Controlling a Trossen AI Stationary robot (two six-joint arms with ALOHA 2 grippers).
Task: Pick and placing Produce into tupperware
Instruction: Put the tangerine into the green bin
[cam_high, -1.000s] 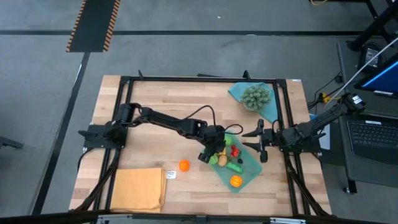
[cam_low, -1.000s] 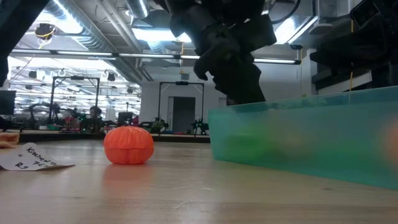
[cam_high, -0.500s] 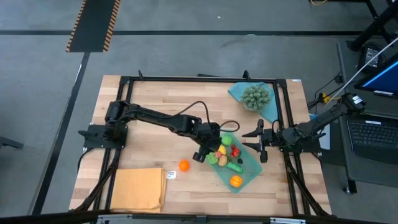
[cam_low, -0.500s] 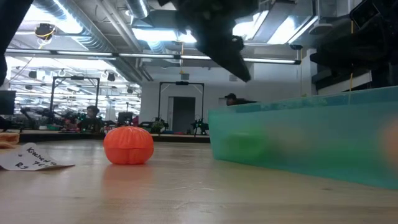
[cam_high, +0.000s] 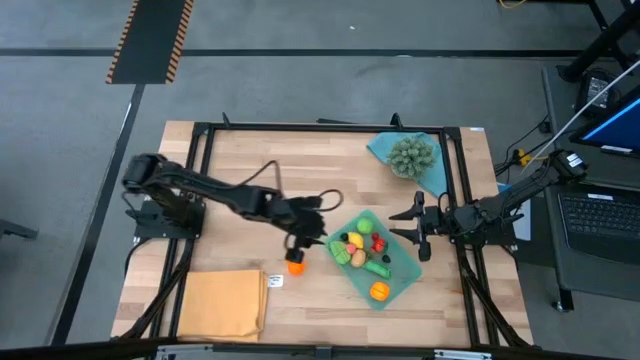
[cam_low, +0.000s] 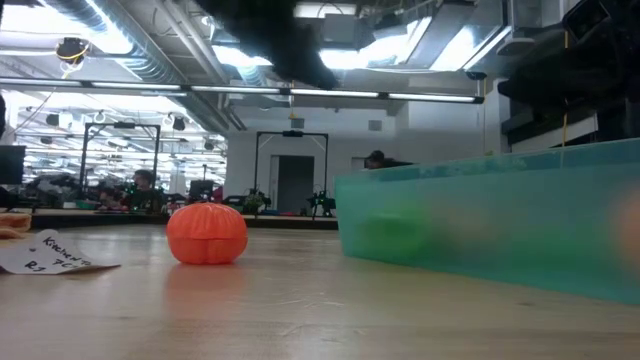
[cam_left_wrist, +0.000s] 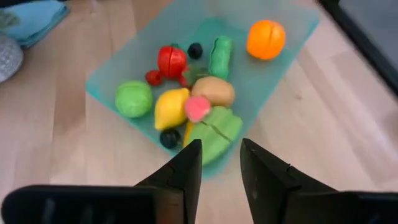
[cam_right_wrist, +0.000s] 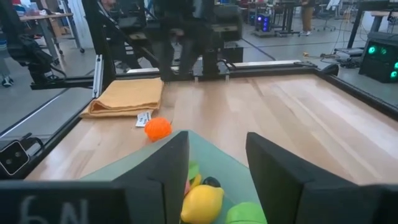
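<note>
The teal tupperware (cam_high: 405, 262) lies right of the table's centre and holds several small produce pieces, among them a yellow lemon (cam_left_wrist: 169, 107), a red tomato (cam_left_wrist: 171, 61) and an orange one (cam_left_wrist: 266, 39). One more orange piece (cam_high: 295, 267) rests on the bare wood to the left of the tupperware (cam_low: 500, 220). My left gripper (cam_high: 301, 246) hovers above that loose piece (cam_low: 206, 233), fingers a little apart and nothing between them (cam_left_wrist: 219, 149). My right gripper (cam_high: 413, 229) stands open and level at the tupperware's right rim (cam_right_wrist: 217, 140).
A spiky grey-green ball (cam_high: 411, 155) sits on a blue cloth (cam_high: 383, 148) at the far right. A folded orange-yellow cloth (cam_high: 222, 305) lies at the near left, with a small paper tag (cam_high: 274, 281) beside it. Black frame rails run around the table's edges.
My left gripper has drawn back from over the tupperware toward the table's left and has risen; it now hangs above the loose orange piece. In the low view it has climbed clear of the tupperware's rim. The produce and the tupperware have stayed where they were.
</note>
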